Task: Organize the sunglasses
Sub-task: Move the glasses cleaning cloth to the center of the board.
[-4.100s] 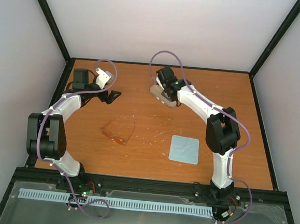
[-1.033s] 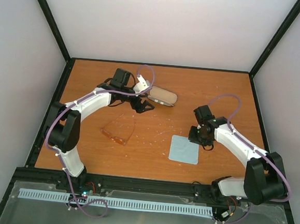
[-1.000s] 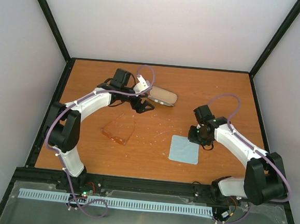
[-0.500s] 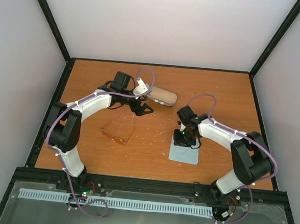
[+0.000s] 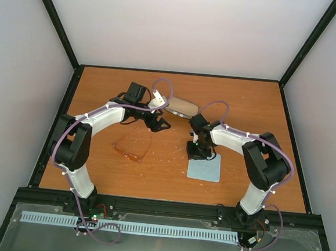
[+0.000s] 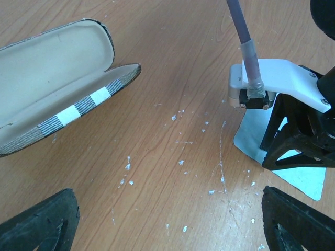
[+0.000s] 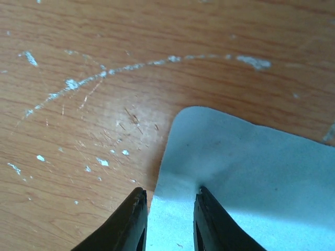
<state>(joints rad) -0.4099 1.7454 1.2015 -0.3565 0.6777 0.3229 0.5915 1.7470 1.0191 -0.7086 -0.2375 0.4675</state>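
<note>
Located the sunglasses (image 5: 132, 146) flat on the counter (image 5: 256, 109), left of centre and about midway between far and near edges, arms unfolded and pointing toward the far edge. Confirmed them free of both grippers and apart from the case.

Located the case (image 5: 180, 108) near the middle of the counter's far half, lid open. Recorded a pale lining and a striped grey-and-white shell in the left wrist view.

Found the left gripper (image 5: 159, 123) held above the wood between case and sunglasses, just on the near side of the case. Saw its jaws spread wide, with only bare counter below.

Found the right gripper (image 5: 198, 153) down at the far-left corner of the light-blue cloth (image 5: 206, 169), lying right of centre toward the near edge. Saw its fingers (image 7: 135, 219) a narrow gap apart, straddling the cloth's left edge: one just outside the edge on bare wood, the other pressing on the cloth, with a small pucker beside it. Judged the cloth not clamped.

Noted pale scratches (image 7: 131, 67) and flecks across the wood.
</note>
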